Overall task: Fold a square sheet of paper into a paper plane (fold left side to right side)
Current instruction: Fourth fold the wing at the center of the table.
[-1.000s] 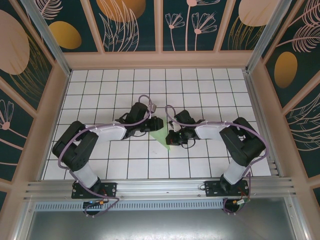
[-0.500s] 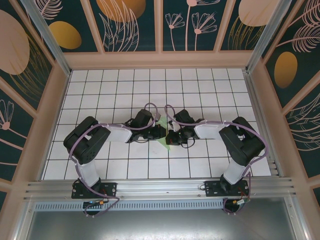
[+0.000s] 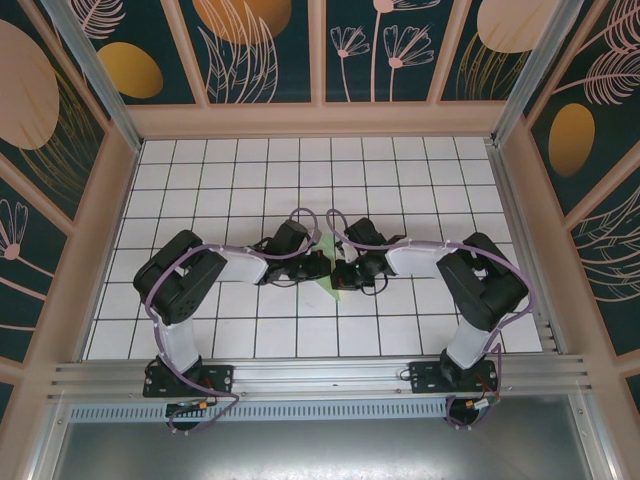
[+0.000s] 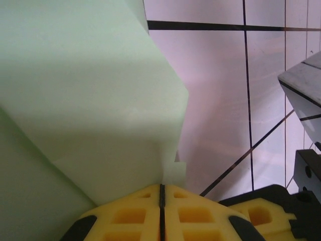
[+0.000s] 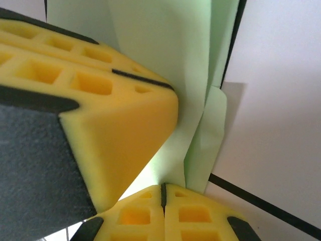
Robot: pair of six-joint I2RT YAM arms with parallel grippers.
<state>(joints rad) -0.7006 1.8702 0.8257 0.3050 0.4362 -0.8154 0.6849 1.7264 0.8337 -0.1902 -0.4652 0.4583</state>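
Surface (image 3: 200, 170): white tiles, black grid lines, spreading all around the paper.
Walls (image 3: 260, 50): dark teal floral panels in pale frames, well behind the paper.
Paper (image 3: 328, 284): pale green, folded, lying mid-surface.
Left fingers (image 4: 145, 206): pressed together, pinching the paper's edge.
Right fingers (image 5: 175, 203): pressed together, pinching the paper's folds.

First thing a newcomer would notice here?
Both arms meet at the centre of the white tiled table, over a partly folded pale green paper. In the wrist views, the left gripper and right gripper each pinch that paper between shut yellow pads.
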